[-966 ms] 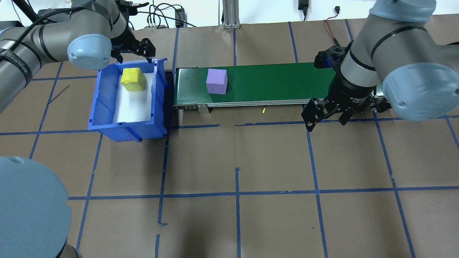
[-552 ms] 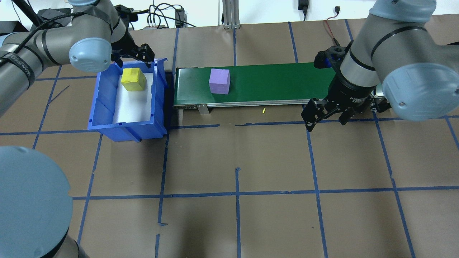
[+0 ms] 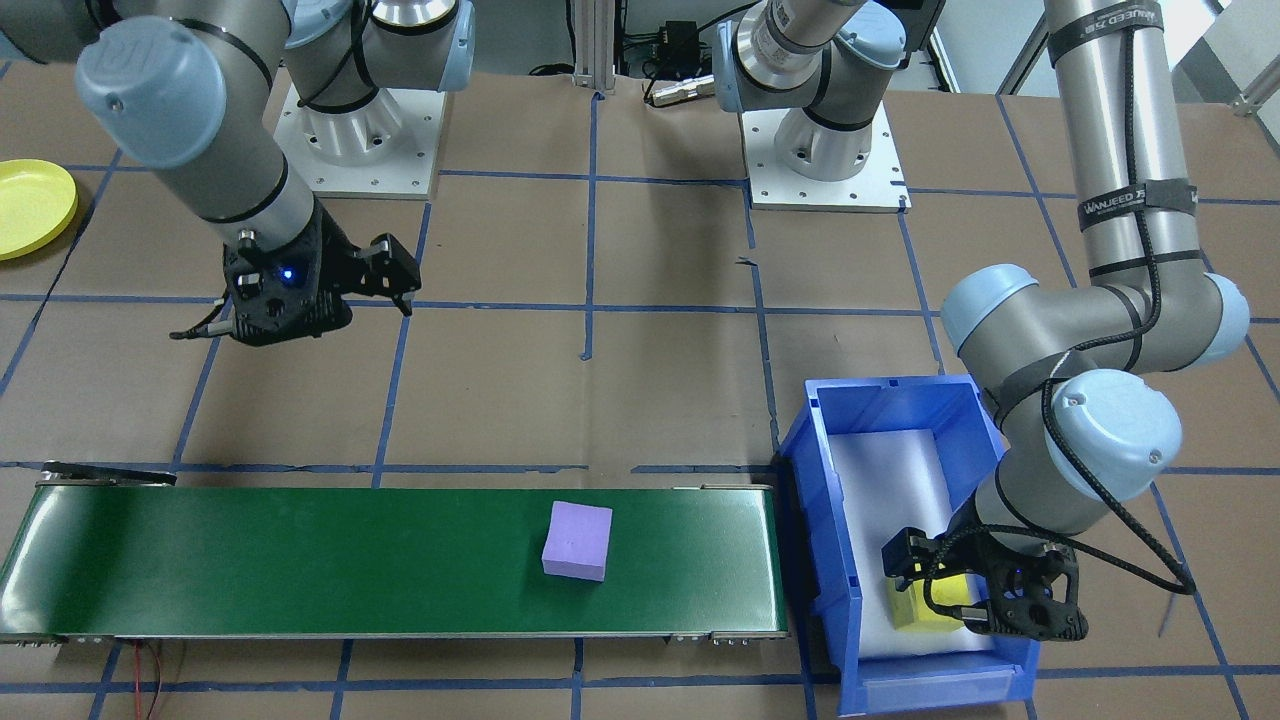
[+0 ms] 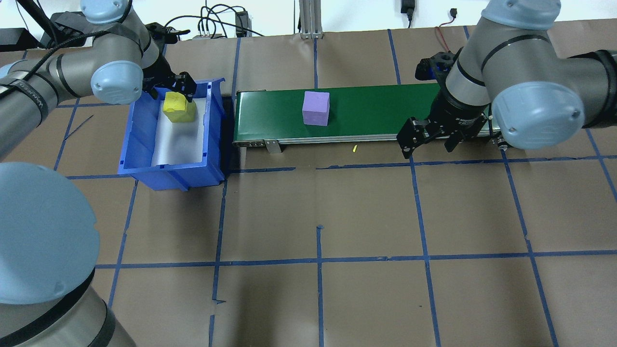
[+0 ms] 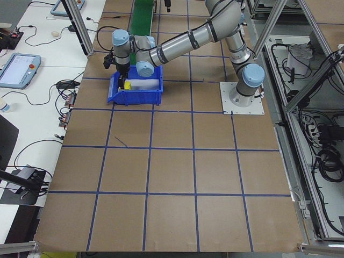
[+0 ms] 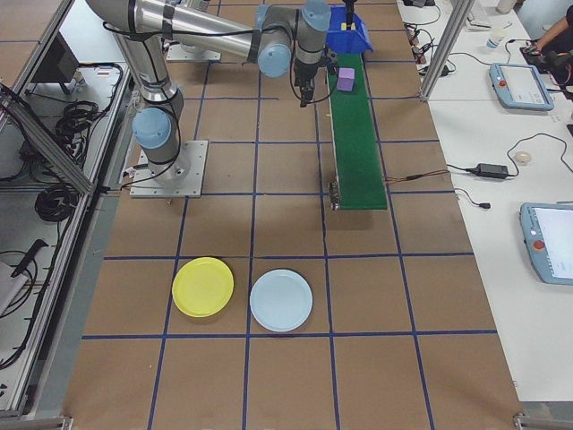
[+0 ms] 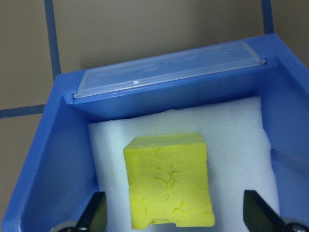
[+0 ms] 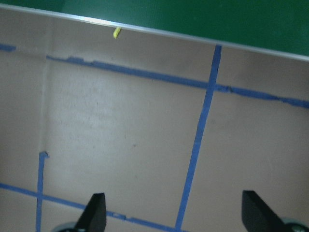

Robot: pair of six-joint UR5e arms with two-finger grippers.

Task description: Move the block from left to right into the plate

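Brown papered table (image 4: 318,202) | your left gripper (image 4: 174,87) has lowered over the bin (image 4: 140,149), fingers spread above the yellow block (image 4: 179,107), not gripping yet | purple block (image 4: 315,108) has ridden rightward on the belt (image 4: 376,113) | right gripper (image 4: 426,140) open, empty, shifted toward it | plate (image 3: 30,205) far off at the table's right end.

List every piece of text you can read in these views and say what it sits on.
"WANJEED": black strap around the left arm, front view.
Same strap word on the left arm's forearm, overhead view: partly legible only.
White print on the right wrist: too small to read.
Yellow block, purple block, blue bin, conveyor: no text.
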